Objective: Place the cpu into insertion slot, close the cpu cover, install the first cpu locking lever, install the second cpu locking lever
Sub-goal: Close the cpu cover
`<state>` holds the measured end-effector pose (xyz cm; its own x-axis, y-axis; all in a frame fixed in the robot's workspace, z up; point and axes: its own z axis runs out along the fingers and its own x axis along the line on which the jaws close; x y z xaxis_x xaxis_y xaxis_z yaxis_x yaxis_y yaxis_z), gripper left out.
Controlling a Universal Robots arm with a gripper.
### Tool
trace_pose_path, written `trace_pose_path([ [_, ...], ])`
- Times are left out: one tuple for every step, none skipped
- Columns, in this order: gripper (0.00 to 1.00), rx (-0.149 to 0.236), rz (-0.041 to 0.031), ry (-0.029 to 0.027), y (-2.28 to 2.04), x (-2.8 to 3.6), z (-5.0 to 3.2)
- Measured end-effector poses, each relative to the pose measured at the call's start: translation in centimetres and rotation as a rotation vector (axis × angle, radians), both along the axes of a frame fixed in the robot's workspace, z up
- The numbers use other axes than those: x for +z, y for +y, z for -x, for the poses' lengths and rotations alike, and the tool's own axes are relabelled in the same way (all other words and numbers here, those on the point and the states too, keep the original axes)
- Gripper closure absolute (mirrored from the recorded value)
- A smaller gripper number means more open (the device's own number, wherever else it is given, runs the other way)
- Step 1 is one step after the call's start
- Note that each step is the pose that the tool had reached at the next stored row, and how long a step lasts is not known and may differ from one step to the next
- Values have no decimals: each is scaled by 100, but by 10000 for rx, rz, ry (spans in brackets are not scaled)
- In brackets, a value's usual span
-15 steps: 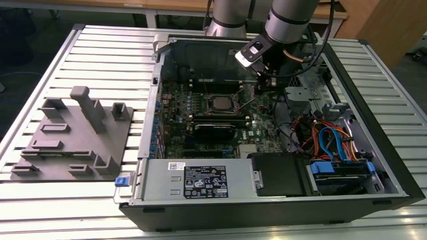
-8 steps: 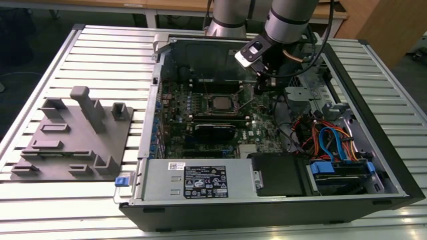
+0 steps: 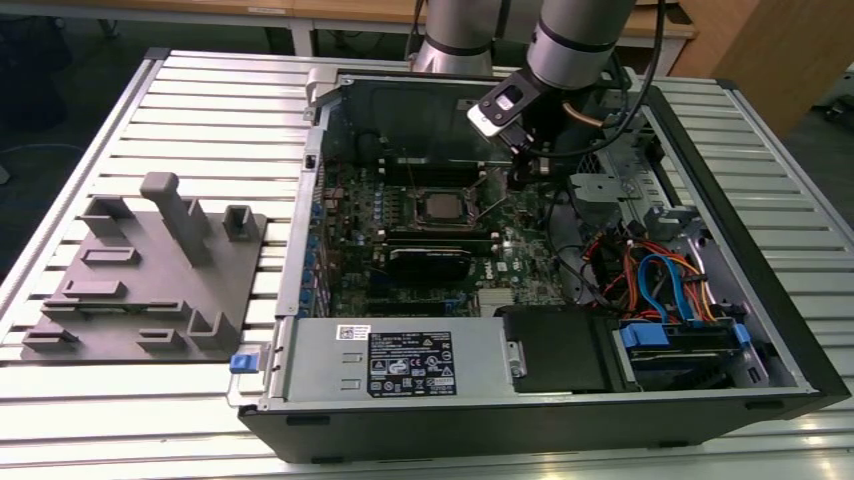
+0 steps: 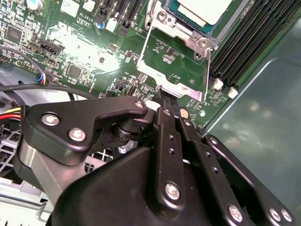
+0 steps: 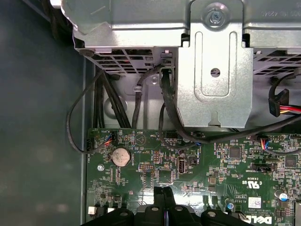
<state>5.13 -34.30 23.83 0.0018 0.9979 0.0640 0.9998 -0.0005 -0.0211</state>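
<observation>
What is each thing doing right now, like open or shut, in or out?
the cpu, sitting in the insertion slot.
the cpu cover, open, tilted away from the slot.
gripper, shut, tips at the cover's outer edge.
computer case, side panel off, insides showing.

One high view, two close.
The exterior view looks down on the whole case (image 3: 534, 428); both wrist views look past the gripper (image 4: 163, 97) (image 5: 163, 192) at the motherboard (image 4: 84, 61) (image 5: 211, 162).

The bench (image 3: 200, 110) is evenly lit; the motherboard (image 4: 70, 44) is glare-washed in the second wrist view; the case wall (image 5: 37, 117) is shadowed in the first wrist view.
</observation>
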Motion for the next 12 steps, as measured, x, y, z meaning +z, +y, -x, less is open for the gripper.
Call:
trace_pose_path([
  [89, 1, -1, 0, 0, -1, 2],
  [89, 2, -1, -1, 0, -1, 3],
  [89, 2, 0, -1, 0, -1, 5],
  [89, 3, 0, -1, 0, -2, 7],
  [89, 2, 0, 0, 0, -2, 9],
  [89, 2, 0, -1, 0, -3, 12],
  [89, 2, 0, 0, 0, -3, 15],
  [89, 2, -1, -1, 0, -4, 17],
  [89, 2, -1, -1, 0, -4, 20],
  [89, 2, -1, -1, 0, -5, 24],
  [89, 2, -1, -1, 0, -5, 27],
  [89, 3, 0, 0, 0, -5, 30],
])
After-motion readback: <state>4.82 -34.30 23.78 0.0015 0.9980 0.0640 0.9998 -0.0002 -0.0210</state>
